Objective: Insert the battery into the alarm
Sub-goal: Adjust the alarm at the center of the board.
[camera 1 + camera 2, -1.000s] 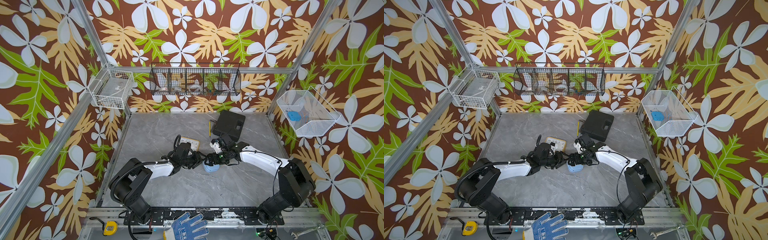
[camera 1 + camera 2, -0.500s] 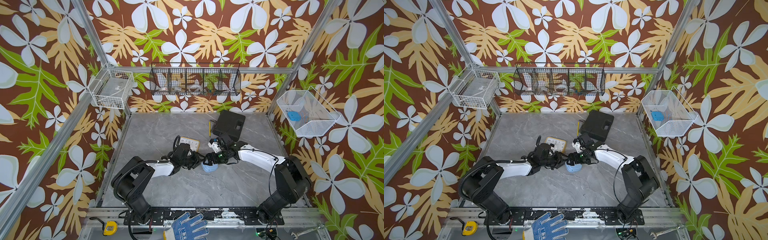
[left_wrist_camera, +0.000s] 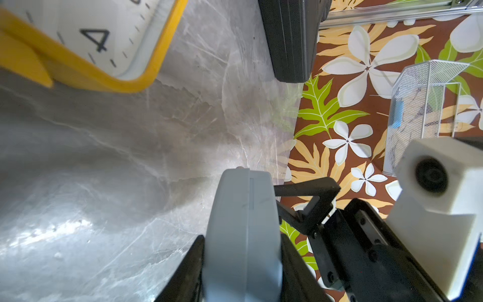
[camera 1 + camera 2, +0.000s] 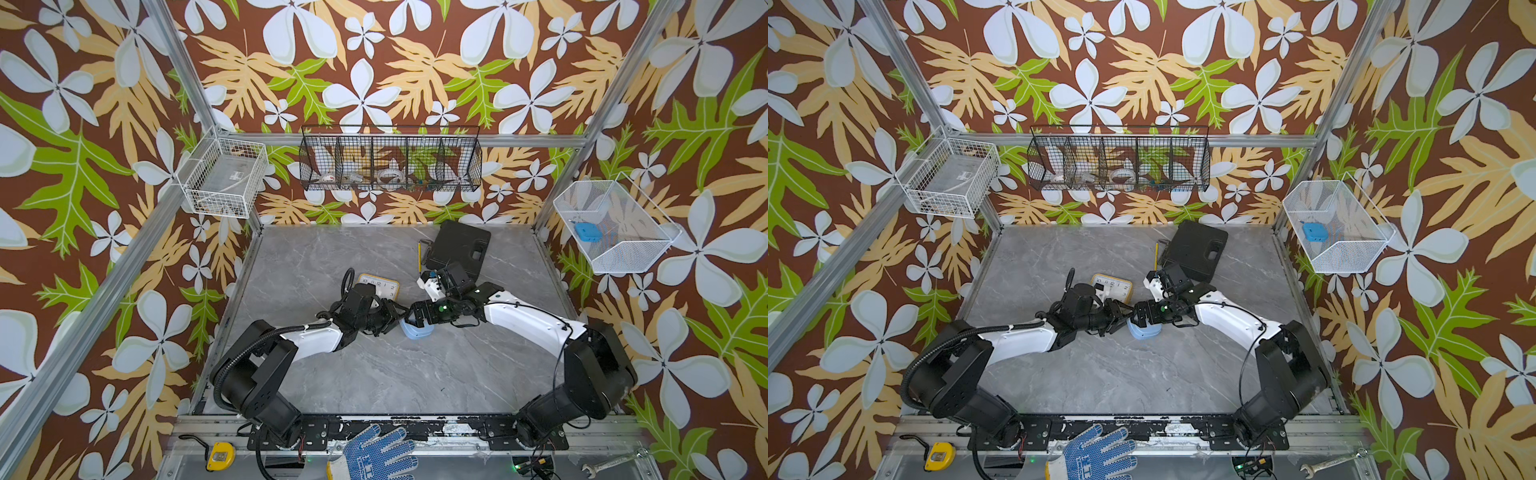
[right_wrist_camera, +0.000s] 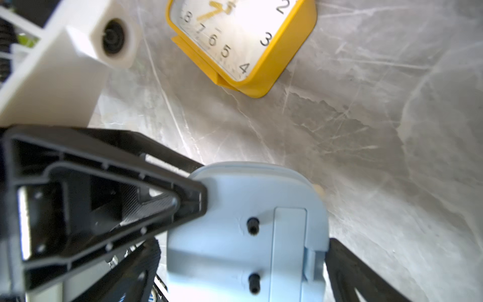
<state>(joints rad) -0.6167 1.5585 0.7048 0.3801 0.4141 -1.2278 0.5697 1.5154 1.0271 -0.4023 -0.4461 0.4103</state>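
- The light blue plastic alarm clock (image 4: pixel 417 330) is at the middle of the grey marble-patterned table (image 4: pixel 374 374), where the two arms meet. Whether it rests on the surface or hangs just above it cannot be told.
- The left end effector (image 4: pixel 395 321) is pinching this clock across its thin dimension. In the left wrist view the clock (image 3: pixel 243 235) sits edge-on between the two fingers, both of which touch it.
- The right end effector (image 4: pixel 412 321) is spread wide, with its fingers flanking the clock's sides. A thin gap shows beside one finger in the right wrist view, so it appears not to be clamping.
- The right wrist view faces the clock's back, where the rectangular battery cover (image 5: pixel 288 251) looks seated in place beside two small black knobs (image 5: pixel 253 224).
- No battery shows in any view, neither on the table nor in either end effector.
- Judged from this, the clock is presented back-up for work on the compartment. With the cover closed and the battery unseen, the pictures cannot settle whether insertion is finished or not yet begun.
- If it is not begun, what remains is to open the cover, fetch a battery, seat it and close the cover.
- A yellow square clock with a white dial (image 4: pixel 380 284) lies face up just beyond and to the left of the blue one. A black plastic case (image 4: pixel 459 247) lies at the far right.
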